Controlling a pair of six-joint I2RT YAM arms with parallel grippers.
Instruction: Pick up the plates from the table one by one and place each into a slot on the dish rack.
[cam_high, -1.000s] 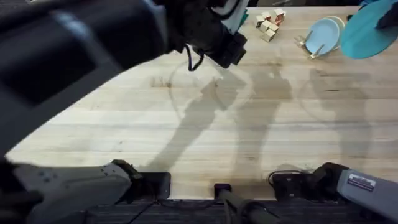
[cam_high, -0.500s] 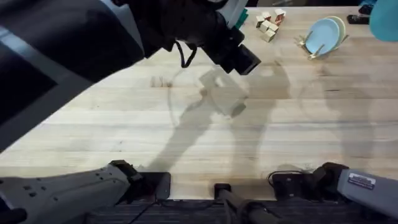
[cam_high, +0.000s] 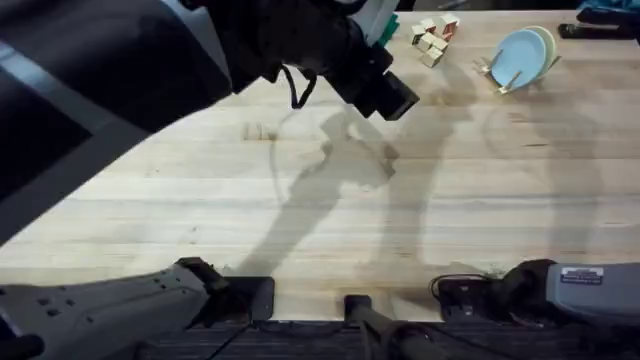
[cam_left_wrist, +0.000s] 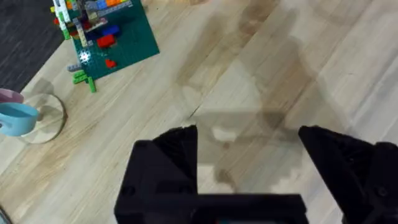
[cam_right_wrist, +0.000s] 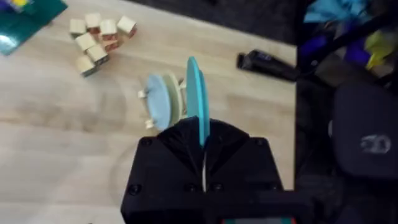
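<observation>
right gripper (cam_right_wrist: 203, 152) clamps bright teal-blue round plastic plate (cam_right_wrist: 196, 93) edge-on above light-wood peg dish rack (cam_right_wrist: 163, 101) | left gripper (cam_left_wrist: 249, 140) wide, empty | lower plate upright into free slot beside pale blue plate (cam_right_wrist: 159, 99)

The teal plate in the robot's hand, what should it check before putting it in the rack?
1. Teal plate gripped: ok, the right gripper is shut on its edge and holds it upright.
2. Plate lined up with the dish rack: not yet; in the right wrist view it stands above and beside the rack.
3. Free slot: cannot tell. A pale blue plate and a cream plate already stand in the rack, and the pegs are hard to make out.
4. Left gripper out of the way: ok, open over bare table.
5. Wooden blocks clear of the rack: ok, apart from it.
</observation>
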